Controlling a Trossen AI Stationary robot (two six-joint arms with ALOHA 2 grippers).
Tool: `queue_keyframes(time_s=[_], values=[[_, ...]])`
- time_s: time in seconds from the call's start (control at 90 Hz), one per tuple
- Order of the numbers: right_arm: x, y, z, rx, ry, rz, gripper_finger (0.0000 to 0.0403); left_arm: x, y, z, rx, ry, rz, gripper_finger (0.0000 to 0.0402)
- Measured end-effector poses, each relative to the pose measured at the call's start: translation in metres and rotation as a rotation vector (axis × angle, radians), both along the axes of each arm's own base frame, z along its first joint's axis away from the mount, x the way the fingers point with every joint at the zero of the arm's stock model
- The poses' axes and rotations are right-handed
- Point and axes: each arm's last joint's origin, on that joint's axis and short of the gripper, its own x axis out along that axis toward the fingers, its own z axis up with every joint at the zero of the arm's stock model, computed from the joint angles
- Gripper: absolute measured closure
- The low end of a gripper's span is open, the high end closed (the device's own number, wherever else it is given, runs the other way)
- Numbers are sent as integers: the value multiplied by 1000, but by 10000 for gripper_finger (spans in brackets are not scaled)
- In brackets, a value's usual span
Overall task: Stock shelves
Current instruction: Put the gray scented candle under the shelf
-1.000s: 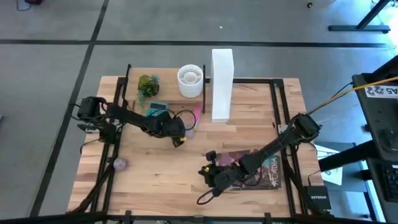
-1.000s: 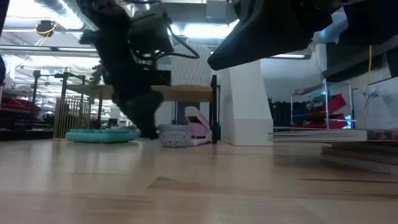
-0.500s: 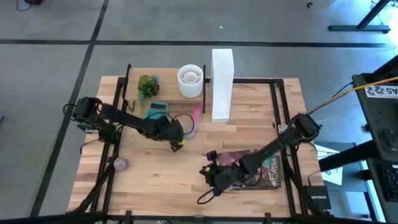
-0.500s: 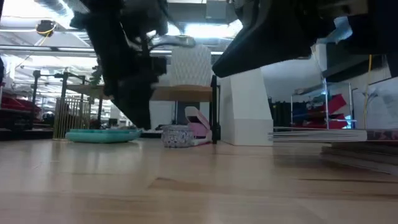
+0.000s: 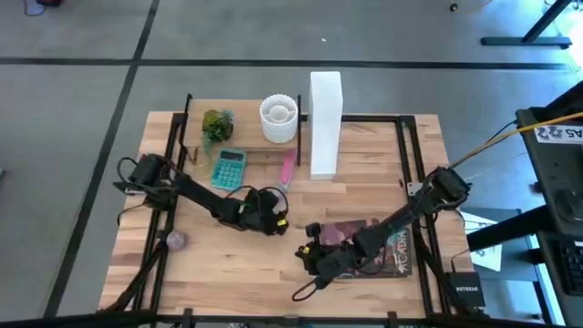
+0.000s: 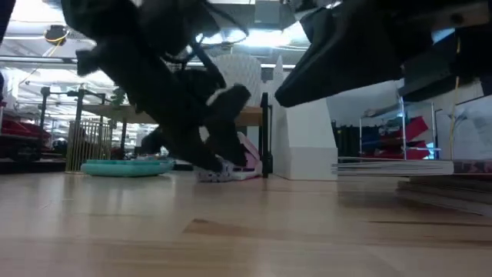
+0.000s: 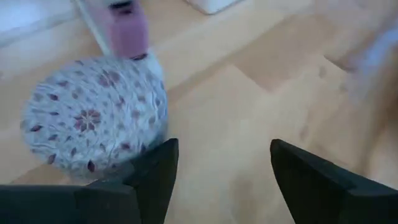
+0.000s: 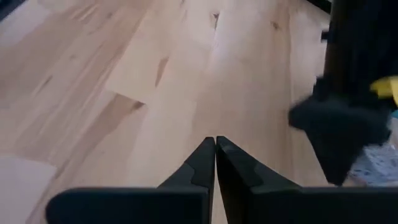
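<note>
From above, there were two dark arms over one wooden table (image 5: 219, 264); the left gripper (image 5: 270, 221) was near the middle of the table and the right gripper (image 5: 311, 258) was just in front of it, near one stack of magazines (image 5: 393, 251); the shelves (image 5: 239, 133) stood at the far left of the table, with one small green plant (image 5: 216, 124) and one white ribbed pot (image 5: 279, 118) on top; one tall white box (image 5: 325, 122) stood just to the right of the shelves; one teal calculator (image 5: 229, 169) and one pink thing (image 5: 287, 169) lay in front of the shelves; one small purple thing (image 5: 175, 240) lay near the left front edge.

From table height, the shelves' board (image 6: 246, 116) showed on black posts, which the high view did not show so well; the pink thing (image 6: 247, 158) and a small patterned tin (image 6: 218, 171) sat low beside a post; the teal calculator (image 6: 127, 167) lay flat to the left; the magazines (image 6: 392, 167) showed as a thin pile.

In the left wrist view, the left gripper's fingers (image 7: 155, 177) were spread apart; the round patterned tin (image 7: 93, 121) sat just ahead of one finger, not between them; only this view showed its flower lid.

In the right wrist view, the right gripper's fingers (image 8: 202, 162) were pressed together with nothing in them, above bare wood.
</note>
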Motion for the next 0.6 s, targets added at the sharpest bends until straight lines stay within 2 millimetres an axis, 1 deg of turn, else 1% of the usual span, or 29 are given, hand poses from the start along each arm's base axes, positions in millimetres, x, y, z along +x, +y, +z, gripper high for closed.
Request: queue_keyframes(time_s=[0.089,0.178,0.389,0.6], values=[[-1,2,0,0,1,5,403,0,3,-8,7,-1,50,165],[-1,2,0,-4,-2,0,403,0,6,-12,34,-3,93,165],[-1,1,0,1,-5,-6,403,-4,20,-14,114,38,188,165],[-1,1,0,4,-3,-4,403,-11,31,-18,136,114,232,165]])
